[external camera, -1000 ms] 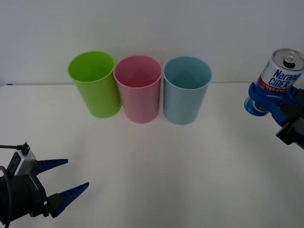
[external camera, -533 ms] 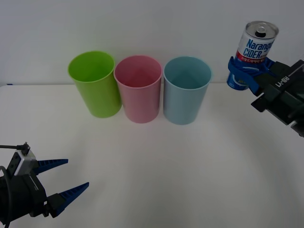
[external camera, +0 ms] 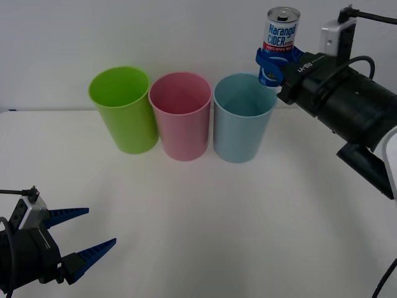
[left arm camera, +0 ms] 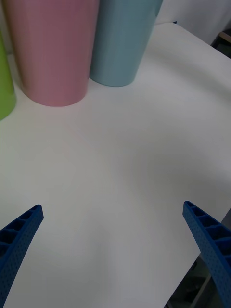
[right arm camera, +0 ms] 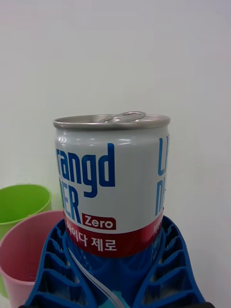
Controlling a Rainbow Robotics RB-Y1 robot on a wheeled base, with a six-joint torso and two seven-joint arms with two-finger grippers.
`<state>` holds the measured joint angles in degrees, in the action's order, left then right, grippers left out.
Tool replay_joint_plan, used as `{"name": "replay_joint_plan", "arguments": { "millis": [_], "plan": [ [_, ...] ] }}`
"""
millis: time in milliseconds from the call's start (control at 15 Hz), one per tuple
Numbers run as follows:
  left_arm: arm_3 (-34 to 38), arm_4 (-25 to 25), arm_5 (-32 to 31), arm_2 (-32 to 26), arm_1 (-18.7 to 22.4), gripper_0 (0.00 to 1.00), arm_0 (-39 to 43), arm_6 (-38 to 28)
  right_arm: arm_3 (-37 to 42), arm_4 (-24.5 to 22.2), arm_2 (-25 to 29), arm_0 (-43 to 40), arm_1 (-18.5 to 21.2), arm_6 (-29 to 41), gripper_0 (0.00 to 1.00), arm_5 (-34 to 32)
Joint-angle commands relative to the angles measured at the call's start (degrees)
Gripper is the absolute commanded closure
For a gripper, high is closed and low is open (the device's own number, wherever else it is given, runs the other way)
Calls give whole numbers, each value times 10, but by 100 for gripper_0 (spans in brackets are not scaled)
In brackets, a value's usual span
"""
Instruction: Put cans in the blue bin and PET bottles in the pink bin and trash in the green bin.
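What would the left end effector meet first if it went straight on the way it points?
Probably nothing soon: the open left end effector faces bare table; farther on, roughly the pink bin or blue bin, though depth is unclear.

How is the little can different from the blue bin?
The can is small and slim; the blue bin is much bigger and wider. The can is white and blue with writing; the bin is plain light blue. The can is held in the air by the right gripper; the bin stands on the table. Both are round and upright.

Bare lab-style test setup, plain white table (external camera: pixel 205 223), blank white wall (external camera: pixel 186 31) behind
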<state>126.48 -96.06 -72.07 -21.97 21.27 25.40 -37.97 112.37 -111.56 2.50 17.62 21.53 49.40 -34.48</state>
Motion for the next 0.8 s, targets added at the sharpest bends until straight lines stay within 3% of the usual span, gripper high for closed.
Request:
{"name": "replay_joint_plan", "arguments": {
  "millis": [67, 400, 800],
  "plan": [
    [0, 0, 0, 0, 0, 1, 0, 0, -74, -26, -33, 51, -1, 3, 100, 27],
    [0, 0, 0, 0, 0, 0, 0, 0, -182, -72, -64, 113, -18, 4, 100, 48],
    [0, 0, 0, 0, 0, 1, 0, 0, -225, -111, -80, 123, -32, 4, 100, 48]
  ]
}}
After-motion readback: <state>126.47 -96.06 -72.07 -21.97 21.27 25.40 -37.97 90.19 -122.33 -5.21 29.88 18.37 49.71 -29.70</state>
